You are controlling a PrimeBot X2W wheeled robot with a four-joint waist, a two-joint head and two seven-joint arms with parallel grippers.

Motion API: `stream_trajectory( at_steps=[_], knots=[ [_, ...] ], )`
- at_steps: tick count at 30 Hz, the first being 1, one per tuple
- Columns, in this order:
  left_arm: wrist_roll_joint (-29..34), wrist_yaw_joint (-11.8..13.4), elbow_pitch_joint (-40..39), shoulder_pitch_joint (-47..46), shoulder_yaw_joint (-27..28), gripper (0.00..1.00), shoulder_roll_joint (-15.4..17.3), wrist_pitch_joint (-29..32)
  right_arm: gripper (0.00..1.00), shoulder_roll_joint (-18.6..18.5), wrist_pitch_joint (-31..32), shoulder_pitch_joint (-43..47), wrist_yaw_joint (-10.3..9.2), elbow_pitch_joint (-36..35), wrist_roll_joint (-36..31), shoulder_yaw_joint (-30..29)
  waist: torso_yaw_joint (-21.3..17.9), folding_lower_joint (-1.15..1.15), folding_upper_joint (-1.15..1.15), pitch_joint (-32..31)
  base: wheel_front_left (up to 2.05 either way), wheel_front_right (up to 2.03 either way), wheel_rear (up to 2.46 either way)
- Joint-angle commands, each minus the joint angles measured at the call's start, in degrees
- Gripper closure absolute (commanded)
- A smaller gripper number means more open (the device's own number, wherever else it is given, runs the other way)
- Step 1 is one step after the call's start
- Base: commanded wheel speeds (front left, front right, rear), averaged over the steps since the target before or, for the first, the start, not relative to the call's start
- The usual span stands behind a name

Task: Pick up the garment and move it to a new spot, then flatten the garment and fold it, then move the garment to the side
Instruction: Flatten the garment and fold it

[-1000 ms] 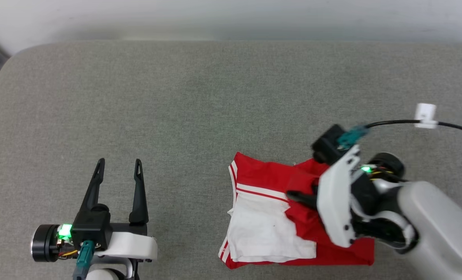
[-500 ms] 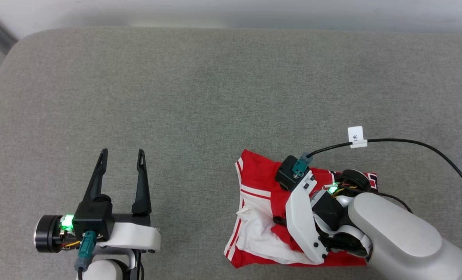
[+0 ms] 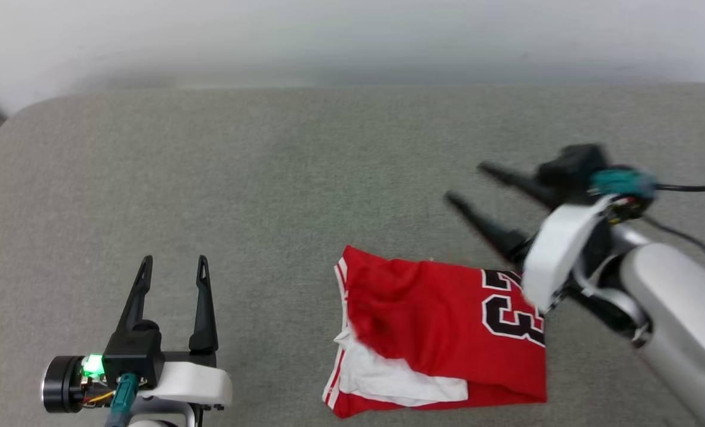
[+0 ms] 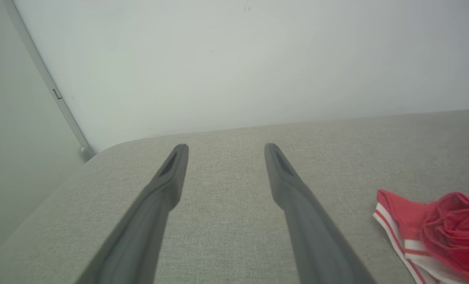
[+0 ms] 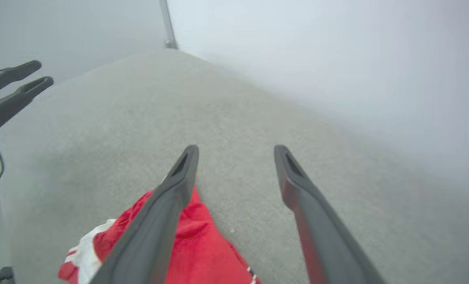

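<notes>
My right gripper [image 3: 464,182], clamped a second ago, now spreads wide, clear of the red jersey [image 3: 441,320]. The jersey lies folded, so I judge that only moving it aside remains.

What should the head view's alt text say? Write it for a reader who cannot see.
A folded red shirt with a black 23 and a white sleeve lies on a grey padded surface. The right tool is open and empty by the shirt's far right corner; the left tool is open, well to the shirt's left.
</notes>
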Motion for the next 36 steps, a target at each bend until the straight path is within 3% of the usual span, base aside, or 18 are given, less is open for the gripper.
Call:
stream_trajectory(
  at_steps=[1,10,18,26,36],
  knots=[
    [0.41,-0.07,-0.25,0.83,0.15,0.00,0.11,-0.26,0.00,0.08,-3.47,2.11,-0.05,0.87,-2.19,-3.12,-1.49,0.00,0.00,-1.52,0.00,0.00,0.00],
    [0.34,0.09,-1.04,3.23,0.51,0.00,-0.25,-0.27,0.00,6.25,-21.46,15.10,-0.04,4.60,-18.66,-25.76,-3.73,0.00,0.00,-4.09,0.00,0.00,0.00],
    [0.15,0.33,-1.68,4.82,0.94,0.00,-0.52,-0.27,0.00,13.69,-25.35,27.10,-0.05,1.51,-27.58,-39.52,-4.49,0.00,0.00,-5.29,0.00,0.00,0.00],
    [-0.04,-0.05,-2.72,7.01,1.13,0.00,-0.71,-0.27,0.00,19.89,-25.45,37.51,-0.05,-6.04,-30.54,-45.24,-4.22,0.00,0.00,-6.62,0.00,0.00,0.00],
    [0.03,-0.23,-3.36,9.20,1.11,0.00,-0.88,-0.27,0.00,22.72,-25.46,43.86,-0.04,-9.65,-31.90,-46.63,-3.51,0.00,0.00,-7.27,0.00,0.00,0.00]
  ],
)
